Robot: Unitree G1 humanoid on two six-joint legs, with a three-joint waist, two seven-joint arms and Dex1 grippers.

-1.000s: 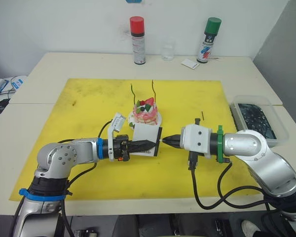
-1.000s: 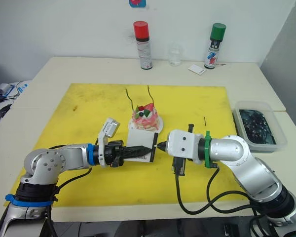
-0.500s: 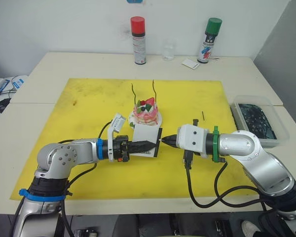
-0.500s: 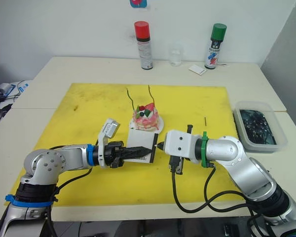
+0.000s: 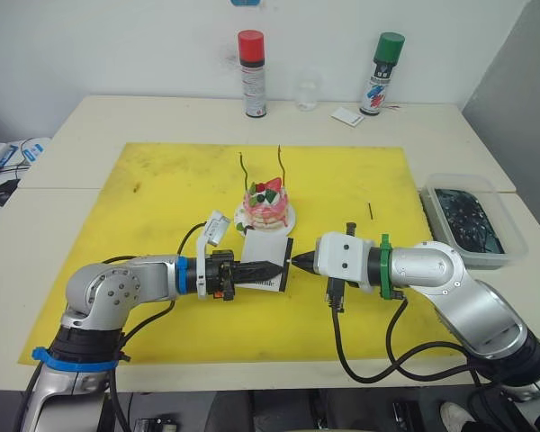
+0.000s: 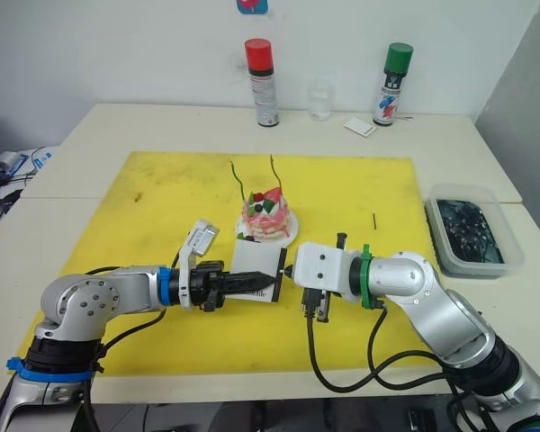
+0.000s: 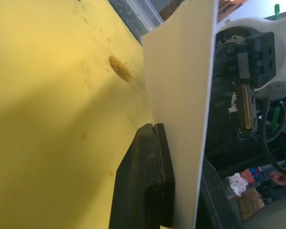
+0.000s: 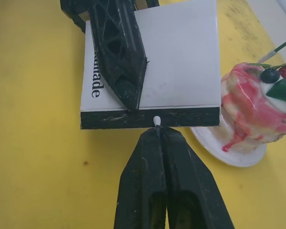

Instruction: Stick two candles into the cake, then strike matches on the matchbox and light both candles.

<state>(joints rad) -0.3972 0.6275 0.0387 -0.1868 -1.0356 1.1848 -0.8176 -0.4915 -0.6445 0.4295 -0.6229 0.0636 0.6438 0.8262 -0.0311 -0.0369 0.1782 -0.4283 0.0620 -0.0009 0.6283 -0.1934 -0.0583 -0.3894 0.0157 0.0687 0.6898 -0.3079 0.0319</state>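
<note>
Clamped between the fingers of the left gripper (image 5: 263,267), the matchbox (image 5: 268,257) is held on edge just above the yellow mat (image 5: 162,189), directly in front of the cake (image 5: 266,203). Its dark striking strip (image 8: 150,118) is turned toward the right gripper (image 5: 299,261). A match (image 8: 157,120) is pinched between the closed fingers of the right gripper, white tip just proud of the fingertips and touching the strip. L forearm lies low and roughly horizontal over the mat, pointing toward the robot's right; R forearm mirrors it, pointing left, so both grippers meet tip to tip at the box.

Cake sits on its small white plate (image 8: 213,144) near mat centre, w/ both candles (image 5: 244,169) stuck upright in it, unlit. A second short dark match (image 5: 370,211) lies on the mat, well apart, toward the robot's right.

R wrist view: match tip contact w/ the strip is seen, plus part of the lettering on the box face and one L finger (image 8: 121,52) across that face. L wrist view: box is seen edge-on, tall and near vertical, w/ the R gripper body behind it.

Beyond the mat: red-capped spray can (image 5: 250,74), green-capped spray can (image 5: 381,73), small clear glass (image 5: 306,93), white card (image 5: 346,116). A clear plastic tray (image 5: 472,221) sits at the table's right edge.
</note>
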